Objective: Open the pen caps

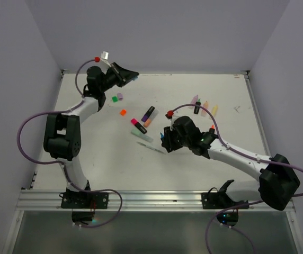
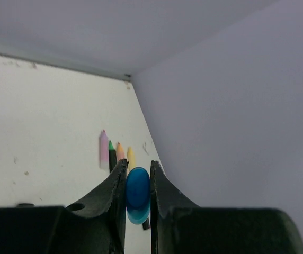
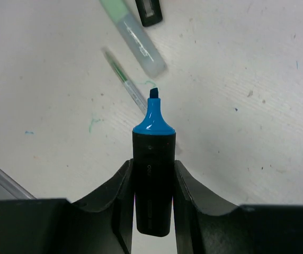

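left fingers [image 2: 114,196] pinching the blue cap [image 2: 137,196] up at far left of the counter [image 1: 104,159], right fingers [image 3: 122,196] clamped on its bare-tipped pen [image 3: 152,185] mid-counter, held well apart so cap's clearly off

Hardly anything can be read. The black pen barrel [image 3: 152,196] with the blue tip [image 3: 153,114] carries a short line of faint pale lettering just below its collar, seen in the right wrist view. It looks like a few small characters, but they are too small and dim to make out. The pale green pen [image 3: 133,34] lying on the table [image 3: 257,106] has fine dark print along its clear middle section, blurred beyond reading. From the top camera every pen is too small for any marking to show
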Action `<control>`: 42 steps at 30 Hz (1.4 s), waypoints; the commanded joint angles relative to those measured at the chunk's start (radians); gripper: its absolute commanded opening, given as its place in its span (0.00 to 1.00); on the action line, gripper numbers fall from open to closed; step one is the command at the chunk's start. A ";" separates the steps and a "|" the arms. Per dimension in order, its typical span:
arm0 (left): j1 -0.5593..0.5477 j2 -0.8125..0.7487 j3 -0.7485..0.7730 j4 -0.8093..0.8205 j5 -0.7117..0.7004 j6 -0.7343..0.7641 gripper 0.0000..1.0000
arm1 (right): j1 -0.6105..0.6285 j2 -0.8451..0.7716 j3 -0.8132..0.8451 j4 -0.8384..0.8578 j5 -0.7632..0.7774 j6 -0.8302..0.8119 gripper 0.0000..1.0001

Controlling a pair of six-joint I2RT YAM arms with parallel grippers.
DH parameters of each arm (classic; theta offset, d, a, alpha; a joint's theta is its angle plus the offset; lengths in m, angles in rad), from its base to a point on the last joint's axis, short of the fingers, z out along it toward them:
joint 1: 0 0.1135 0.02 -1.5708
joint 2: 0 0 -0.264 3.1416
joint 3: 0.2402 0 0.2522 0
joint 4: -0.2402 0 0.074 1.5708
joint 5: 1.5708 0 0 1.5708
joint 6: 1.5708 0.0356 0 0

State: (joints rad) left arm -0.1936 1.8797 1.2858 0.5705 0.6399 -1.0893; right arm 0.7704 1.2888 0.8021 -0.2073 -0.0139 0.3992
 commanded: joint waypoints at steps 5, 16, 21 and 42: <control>0.019 -0.109 -0.023 -0.084 -0.077 0.126 0.00 | -0.042 -0.014 0.093 -0.177 0.205 0.049 0.00; 0.019 -0.393 -0.310 -0.478 -0.370 0.479 0.00 | -0.327 0.258 0.177 -0.233 0.396 0.029 0.00; 0.020 -0.448 -0.443 -0.475 -0.503 0.497 0.00 | -0.359 0.336 0.194 -0.225 0.505 0.017 0.00; 0.036 -0.303 -0.477 -0.423 -0.563 0.519 0.00 | -0.368 0.463 0.243 -0.245 0.586 0.010 0.13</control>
State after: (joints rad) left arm -0.1658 1.5593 0.7872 0.0963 0.1150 -0.6067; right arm 0.4065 1.7443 1.0065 -0.4442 0.5514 0.4122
